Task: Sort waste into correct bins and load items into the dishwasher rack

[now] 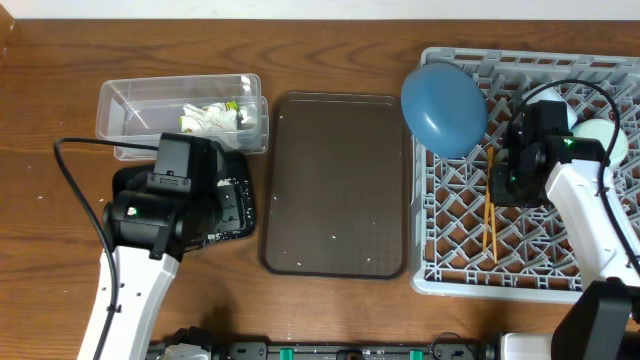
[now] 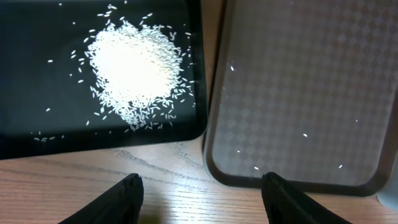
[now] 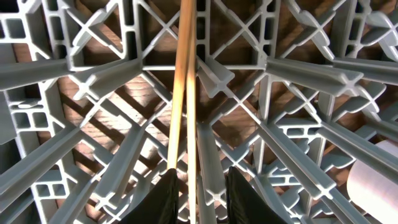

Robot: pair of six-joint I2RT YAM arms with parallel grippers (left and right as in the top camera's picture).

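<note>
Presently, rack (image 1: 520, 283): at the right edge of the table (image 1: 50, 70), a grey grid of pegs.
dark-blue dish (image 1: 443, 108): tilted on edge at the rack's far left corner, overhanging the rim.
chopsticks (image 3: 184, 93): side by side on the rack's grid floor, near its left edge, about halfway along.
right gripper (image 3: 202, 202): jaws narrow. The chopsticks run up between them, close against one finger, with a slit of rack showing before the other, so they are not pinched.
mint-green bowl (image 1: 606, 138): by the rack's right edge, partly behind the right arm.
pale round item (image 1: 552, 100): near the rack's far edge. It may be a cup or a bowl; the arm covers too much to say.
clear tub (image 1: 130, 105): far left part of the table, holding crumpled tissue (image 1: 208, 122) and the wrapper (image 1: 236, 104).
black tray (image 2: 37, 74): just beside the tub's near side, with a rice heap (image 2: 134, 68) in it and loose grains around.
brown tray (image 1: 335, 180): mid-table, between black tray and rack, with a few stray grains (image 2: 305, 134) on it.
left gripper (image 2: 202, 200): jaws wide and empty, over bare wood by the near corners of both trays.
</note>
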